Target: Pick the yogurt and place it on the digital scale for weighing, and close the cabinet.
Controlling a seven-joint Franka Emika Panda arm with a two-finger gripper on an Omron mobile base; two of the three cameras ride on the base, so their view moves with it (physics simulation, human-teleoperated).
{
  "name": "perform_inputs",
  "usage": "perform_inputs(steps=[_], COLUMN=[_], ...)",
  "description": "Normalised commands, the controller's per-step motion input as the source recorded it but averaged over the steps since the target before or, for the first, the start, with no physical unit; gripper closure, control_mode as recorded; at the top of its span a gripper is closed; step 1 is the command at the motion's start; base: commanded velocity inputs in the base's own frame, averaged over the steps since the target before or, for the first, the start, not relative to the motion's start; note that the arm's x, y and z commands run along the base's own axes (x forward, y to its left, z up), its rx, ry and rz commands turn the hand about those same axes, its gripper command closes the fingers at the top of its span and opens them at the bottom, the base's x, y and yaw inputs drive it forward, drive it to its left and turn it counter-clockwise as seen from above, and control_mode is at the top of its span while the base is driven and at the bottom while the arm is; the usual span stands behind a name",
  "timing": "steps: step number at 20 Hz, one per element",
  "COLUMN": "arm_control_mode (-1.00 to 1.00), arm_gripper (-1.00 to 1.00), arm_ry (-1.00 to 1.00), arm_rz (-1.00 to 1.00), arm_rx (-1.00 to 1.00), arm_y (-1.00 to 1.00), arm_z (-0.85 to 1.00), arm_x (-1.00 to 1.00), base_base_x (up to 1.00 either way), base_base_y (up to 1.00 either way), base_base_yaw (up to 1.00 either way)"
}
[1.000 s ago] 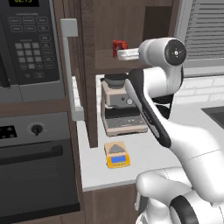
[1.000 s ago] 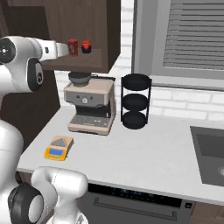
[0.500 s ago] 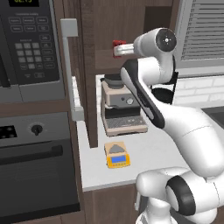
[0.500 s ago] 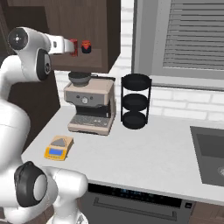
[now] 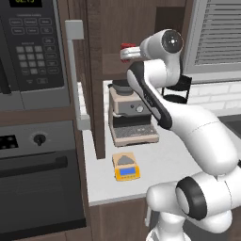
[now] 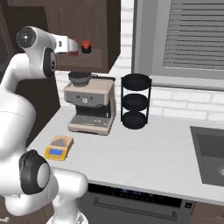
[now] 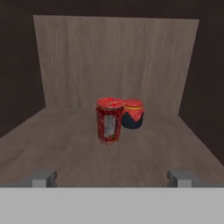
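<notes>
Two small red things stood together on the wooden shelf inside the cabinet. The yogurt was the nearer and taller one: a red cylindrical cup with a slightly brighter, flat red top and a pale patch down the middle of its side, standing upright. Just behind it and to its right in the hand view sat a small round jar, dark blue in the body with a red cover, close beside the cup; whether they touched could not be told.

The gripper was spread wide, its two grey fingertips far apart at the bottom of the hand view, with the yogurt centred between them but farther back on the shelf, untouched. Nothing was held.

From the left base view the arm reached up and forward into the open cabinet, the yogurt showing as a red spot just past the white wrist. In the right base view the yogurt sat at the end of the hand, with the jar just beyond it.

Below, on the white counter, the digital scale lay flat in front of the coffee machine, yellow-orange with a grey plate and a blue display. Its plate was bare.
</notes>
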Motion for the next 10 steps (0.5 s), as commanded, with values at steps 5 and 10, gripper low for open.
perform_inputs(steps=[5,10], arm_control_mode=[-1.0,-1.0], arm_gripper=[-1.0,-1.0], arm_ry=[0.0,0.0], arm_rz=[0.0,0.0], arm_rx=[0.0,0.0], arm_y=[0.01,0.05], arm_z=[-0.04,0.0], arm_x=[0.4,0.37], base_base_x=[0.0,0.0], base_base_y=[0.0,0.0], base_base_yaw=[0.0,0.0])
